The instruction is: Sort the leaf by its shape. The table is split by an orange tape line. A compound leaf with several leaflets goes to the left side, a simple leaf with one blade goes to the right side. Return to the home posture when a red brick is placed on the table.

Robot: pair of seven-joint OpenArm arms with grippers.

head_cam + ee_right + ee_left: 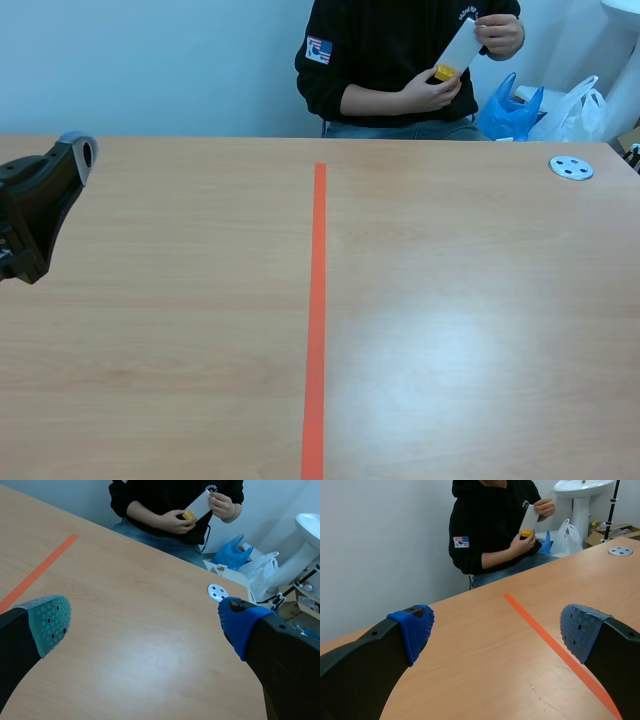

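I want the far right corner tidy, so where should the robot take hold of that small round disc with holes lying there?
Probably take the disc by its rim, opposite edges pinched from straight above by the right gripper, which is open. It lies flat and thin on the table, so no side offers a face to hold.

Tape line (318,300) runs down the middle of the table (180,330); person (390,60) sits behind its far edge; disc (571,168) lies at the far right corner; bags (545,110) sit behind the disc.
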